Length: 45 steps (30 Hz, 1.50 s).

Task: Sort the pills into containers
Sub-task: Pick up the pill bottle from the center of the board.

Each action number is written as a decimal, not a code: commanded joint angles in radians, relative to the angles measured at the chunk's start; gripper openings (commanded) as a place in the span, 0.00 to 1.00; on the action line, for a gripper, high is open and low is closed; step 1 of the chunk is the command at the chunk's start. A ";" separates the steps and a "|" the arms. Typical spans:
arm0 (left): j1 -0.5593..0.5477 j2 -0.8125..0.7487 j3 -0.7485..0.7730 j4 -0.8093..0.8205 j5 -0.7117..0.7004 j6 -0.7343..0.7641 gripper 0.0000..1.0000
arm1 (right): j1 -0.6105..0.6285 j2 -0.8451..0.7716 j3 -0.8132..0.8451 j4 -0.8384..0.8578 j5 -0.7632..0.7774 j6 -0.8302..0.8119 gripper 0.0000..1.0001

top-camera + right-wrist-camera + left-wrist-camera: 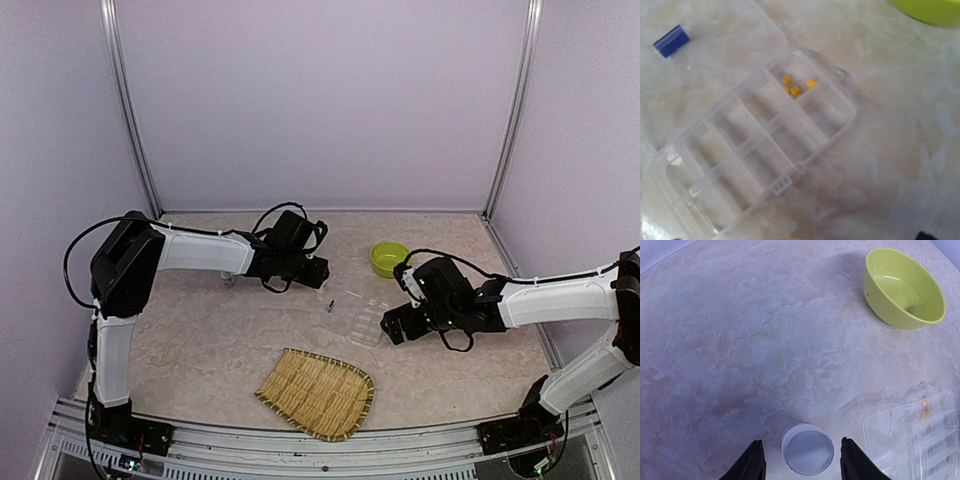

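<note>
Top view: L arm stretches across to mid-table, with the left gripper (318,272) low over the marbled table (200,340) and pointing twd the centre. R arm comes in from the right side. The right gripper (391,325) sits just beside the near-right end of the clear organiser box (362,318). The box lies flat in the middle, betw the two grippers, w/ a small dark mark (330,305) at its left edge. Lime-green bowl (388,258) is behind the box, near the R wrist. Bamboo tray (317,392) is nearer the arm bases, apart from the box. Jaws too small to read from here.

Left wrist view: the fingers (754,462) stand either side of a small white round cup (807,448) on the table. A strip of table shows on each side of the cup, so the jaws are released, not pinching it. Bowl is upper right, upright. A corner of the box is at lower right, w/ orange pills (925,407) in one compartment.

Right wrist view: looking down on the box. About four orange pills are bunched in the end compartment on the bowl's side. A clear flat flap, prob. the lid, lies open alongside, w/ a small blue tab (671,41) by it. Only a dark fingertip (925,235) shows at the bottom edge. R jaws are spread wide, gripping nothing.
</note>
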 commanded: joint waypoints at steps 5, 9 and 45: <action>-0.006 0.032 0.037 -0.015 0.014 0.014 0.48 | 0.008 0.013 0.001 0.016 0.007 0.006 1.00; -0.006 0.036 0.043 -0.017 0.017 0.014 0.46 | 0.008 0.011 -0.002 0.019 0.007 0.006 1.00; -0.014 0.022 0.051 -0.021 0.041 0.019 0.16 | 0.008 -0.007 -0.012 0.022 -0.005 0.001 1.00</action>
